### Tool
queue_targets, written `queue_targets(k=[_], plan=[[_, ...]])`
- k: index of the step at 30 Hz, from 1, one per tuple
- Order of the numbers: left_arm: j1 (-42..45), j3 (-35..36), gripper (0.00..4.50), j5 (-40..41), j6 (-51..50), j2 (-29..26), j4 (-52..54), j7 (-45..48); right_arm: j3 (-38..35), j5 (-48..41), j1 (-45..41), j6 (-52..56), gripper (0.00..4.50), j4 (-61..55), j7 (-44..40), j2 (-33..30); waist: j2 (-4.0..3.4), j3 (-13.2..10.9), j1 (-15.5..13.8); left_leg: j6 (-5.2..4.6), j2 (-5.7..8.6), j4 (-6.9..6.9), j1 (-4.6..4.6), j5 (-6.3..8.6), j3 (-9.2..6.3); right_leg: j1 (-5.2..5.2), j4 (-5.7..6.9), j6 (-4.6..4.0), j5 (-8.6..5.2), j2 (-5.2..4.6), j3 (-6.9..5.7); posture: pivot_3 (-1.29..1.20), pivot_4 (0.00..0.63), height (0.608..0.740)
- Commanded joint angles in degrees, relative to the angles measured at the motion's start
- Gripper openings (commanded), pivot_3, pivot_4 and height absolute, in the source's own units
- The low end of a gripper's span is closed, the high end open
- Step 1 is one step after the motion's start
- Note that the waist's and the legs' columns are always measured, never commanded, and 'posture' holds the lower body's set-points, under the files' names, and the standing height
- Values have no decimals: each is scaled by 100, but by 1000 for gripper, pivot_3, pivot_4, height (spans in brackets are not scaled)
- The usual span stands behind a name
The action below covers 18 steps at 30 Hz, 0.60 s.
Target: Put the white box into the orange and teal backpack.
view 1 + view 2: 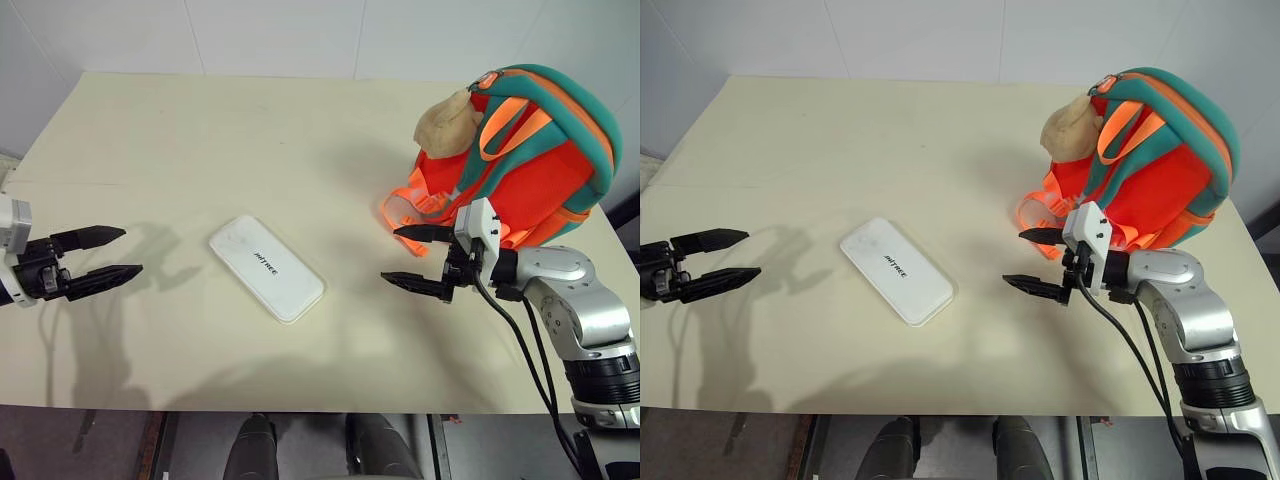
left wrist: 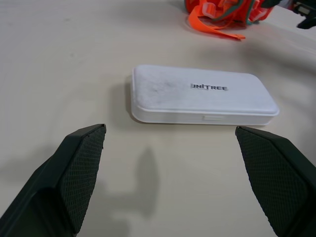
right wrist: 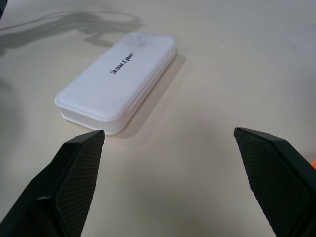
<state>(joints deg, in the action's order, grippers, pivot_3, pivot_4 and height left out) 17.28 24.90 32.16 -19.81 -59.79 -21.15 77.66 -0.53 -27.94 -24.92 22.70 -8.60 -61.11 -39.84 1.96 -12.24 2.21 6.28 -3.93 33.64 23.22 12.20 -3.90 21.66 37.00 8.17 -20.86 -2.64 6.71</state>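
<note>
both tools spread open, left tool [image 1: 120,254], right tool [image 1: 405,257], white box [image 1: 266,268] flat between them, orange and teal backpack [image 1: 540,160] behind right tool

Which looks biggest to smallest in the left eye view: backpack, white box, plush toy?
1. backpack, clearly the largest.
2. white box.
3. plush toy, smallest, though it sits farther from the camera than the box, so the gap between those two is less certain.
</note>
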Motion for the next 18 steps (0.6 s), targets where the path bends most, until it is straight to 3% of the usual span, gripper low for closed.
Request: queue_targets(k=[1,8,16,18], plan=[[40,120,4500,2,53,-134,44,47,-163,-190,38,52,4443,-357,93,70,0,0,0,0,0,0,0,0,0,0,0,0,0,0,0,0,150,740],[60,95,4500,56,-149,20,412,-434,-33,-181,-48,35,4443,-386,183,353,0,0,13,0,-1,9,1,0,0,-1,7,1,0,0,0,0,150,740],[630,-299,4500,-341,6,95,90,-836,172,-182,188,292,4443,-922,554,570,0,0,-21,0,-1,13,1,0,-2,-2,10,2,0,2,-1,0,150,740],[883,-385,4108,-387,86,271,-86,-975,344,-72,295,374,4053,-1066,628,558,0,0,-29,1,-1,15,1,0,-3,-2,14,1,0,2,-2,0,150,740]])
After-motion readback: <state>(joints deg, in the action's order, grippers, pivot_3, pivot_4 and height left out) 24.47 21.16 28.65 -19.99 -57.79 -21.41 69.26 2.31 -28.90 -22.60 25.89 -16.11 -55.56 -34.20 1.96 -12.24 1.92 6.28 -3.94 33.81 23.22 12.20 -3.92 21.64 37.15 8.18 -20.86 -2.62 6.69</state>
